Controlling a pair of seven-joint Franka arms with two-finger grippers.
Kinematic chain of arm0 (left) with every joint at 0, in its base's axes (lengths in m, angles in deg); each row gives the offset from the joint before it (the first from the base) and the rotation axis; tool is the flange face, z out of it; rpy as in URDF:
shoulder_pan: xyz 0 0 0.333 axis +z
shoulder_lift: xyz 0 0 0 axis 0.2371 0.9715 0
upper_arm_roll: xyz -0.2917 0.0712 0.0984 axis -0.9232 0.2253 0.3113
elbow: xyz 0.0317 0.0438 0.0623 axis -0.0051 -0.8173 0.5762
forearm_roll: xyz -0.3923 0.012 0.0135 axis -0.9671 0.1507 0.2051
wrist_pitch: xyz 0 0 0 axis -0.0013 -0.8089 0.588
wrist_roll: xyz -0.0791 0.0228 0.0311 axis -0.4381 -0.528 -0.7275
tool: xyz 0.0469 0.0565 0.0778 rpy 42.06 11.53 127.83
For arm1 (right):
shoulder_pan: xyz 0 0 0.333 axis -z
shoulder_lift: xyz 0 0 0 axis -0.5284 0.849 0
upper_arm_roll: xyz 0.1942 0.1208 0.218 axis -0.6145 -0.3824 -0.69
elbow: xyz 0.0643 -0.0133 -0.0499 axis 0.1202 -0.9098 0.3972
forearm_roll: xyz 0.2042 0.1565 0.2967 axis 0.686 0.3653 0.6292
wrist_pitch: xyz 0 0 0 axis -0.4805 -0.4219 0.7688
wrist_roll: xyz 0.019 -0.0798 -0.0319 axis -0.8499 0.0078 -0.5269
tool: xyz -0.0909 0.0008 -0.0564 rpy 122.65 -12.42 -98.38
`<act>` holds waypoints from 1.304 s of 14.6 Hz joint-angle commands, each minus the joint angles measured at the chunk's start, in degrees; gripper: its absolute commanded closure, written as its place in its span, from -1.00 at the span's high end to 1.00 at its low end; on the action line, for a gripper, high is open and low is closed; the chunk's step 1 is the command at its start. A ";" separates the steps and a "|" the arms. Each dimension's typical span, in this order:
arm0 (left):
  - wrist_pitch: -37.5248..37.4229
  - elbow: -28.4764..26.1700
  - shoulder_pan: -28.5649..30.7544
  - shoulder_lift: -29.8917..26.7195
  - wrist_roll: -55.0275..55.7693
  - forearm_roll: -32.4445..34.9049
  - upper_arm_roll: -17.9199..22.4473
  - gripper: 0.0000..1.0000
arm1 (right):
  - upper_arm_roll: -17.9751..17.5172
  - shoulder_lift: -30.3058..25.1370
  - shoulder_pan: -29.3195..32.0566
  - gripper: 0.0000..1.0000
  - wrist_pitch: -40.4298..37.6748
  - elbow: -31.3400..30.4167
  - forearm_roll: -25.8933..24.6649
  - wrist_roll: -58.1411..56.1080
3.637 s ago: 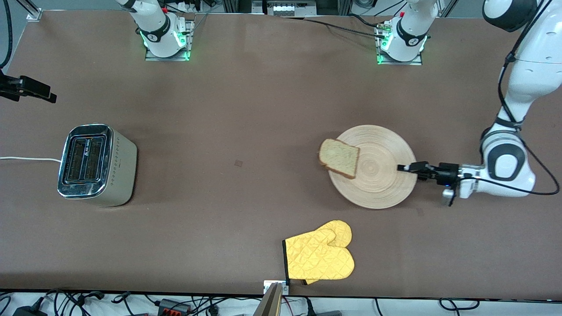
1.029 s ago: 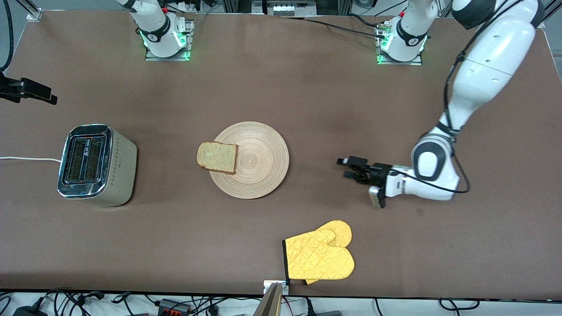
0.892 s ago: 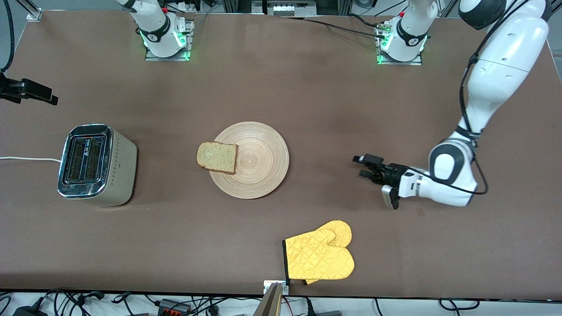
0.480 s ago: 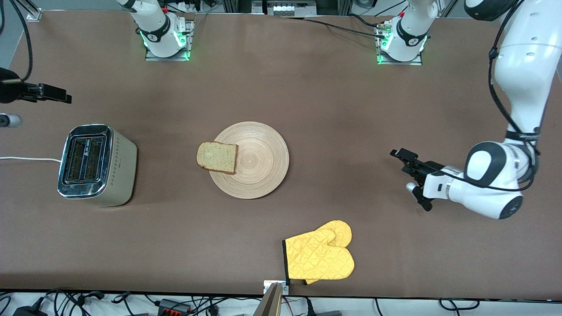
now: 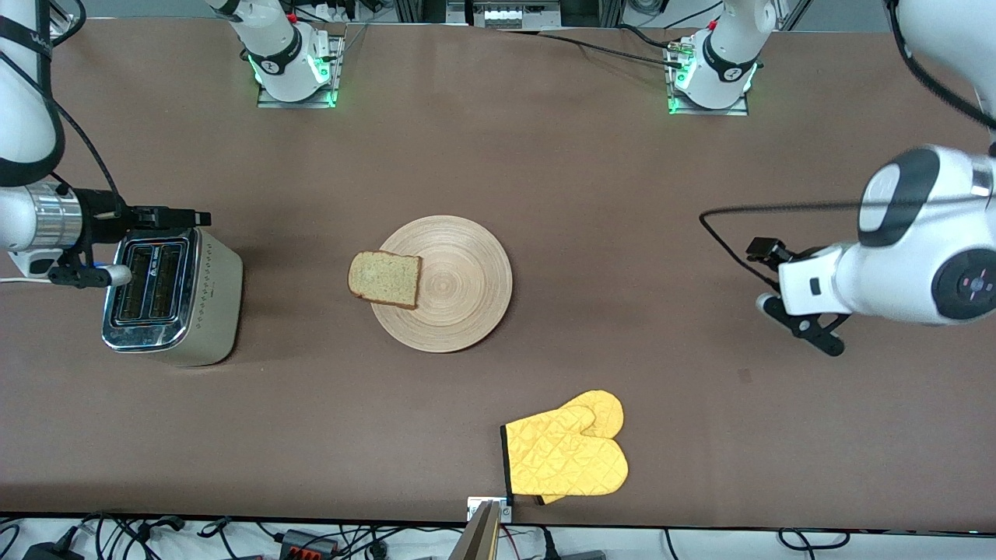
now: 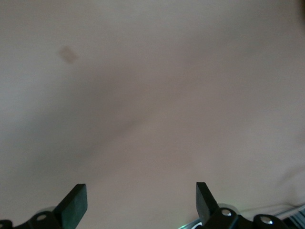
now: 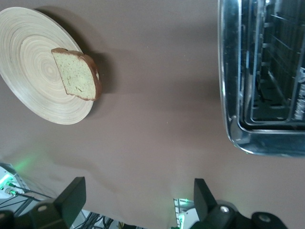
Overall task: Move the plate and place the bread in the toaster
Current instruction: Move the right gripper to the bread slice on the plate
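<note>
The round wooden plate [image 5: 459, 288] lies mid-table. The bread [image 5: 385, 278] rests flat on it and overhangs the rim on the side toward the toaster [image 5: 171, 292], which stands at the right arm's end. My right gripper [image 5: 191, 216] hovers open and empty over the toaster's edge farthest from the front camera. The right wrist view shows the plate [image 7: 28, 62], bread [image 7: 76, 74] and toaster slots [image 7: 262, 76] ahead of the open gripper [image 7: 137, 195]. My left gripper [image 5: 778, 286] hangs open and empty over bare table near the left arm's end. Its open gripper [image 6: 139, 202] faces only tabletop.
A yellow oven mitt [image 5: 566, 455] lies near the table's front edge, nearer the front camera than the plate. The two arm bases [image 5: 294, 74] [image 5: 710, 78] stand along the edge farthest from the front camera.
The plate with the bread went from the left arm's end to mid-table. The left gripper let go, withdrew and rose. The right arm came in over the toaster.
</note>
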 commanded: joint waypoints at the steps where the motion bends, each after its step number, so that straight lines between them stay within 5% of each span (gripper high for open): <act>1: 0.09 -2.12 -9.80 -6.51 0.67 0.65 14.09 1.00 | -0.16 -6.12 -4.03 1.00 10.63 -10.93 0.65 2.61; 4: 7.18 -11.22 -11.94 -16.59 9.34 -7.96 21.95 1.00 | -0.42 -12.02 -7.82 1.00 24.62 -24.30 1.09 3.93; 7: 17.47 -21.97 -10.81 -24.35 19.03 -8.50 22.76 1.00 | -0.51 -13.70 -11.17 1.00 32.89 -30.90 1.53 4.02; 12: 17.95 -24.37 -10.36 -28.14 18.52 -8.50 21.62 1.00 | -0.51 -8.44 -11.08 1.00 43.72 -35.14 12.84 -0.61; 15: 17.41 -24.01 -10.36 -28.14 18.52 -8.50 21.53 1.00 | -0.34 -4.31 -10.55 1.00 45.74 -35.14 26.45 -14.13; 19: 17.23 -23.31 -10.45 -28.06 18.61 -8.50 21.53 1.00 | -0.51 -1.05 -11.52 1.00 52.06 -34.97 28.60 -18.74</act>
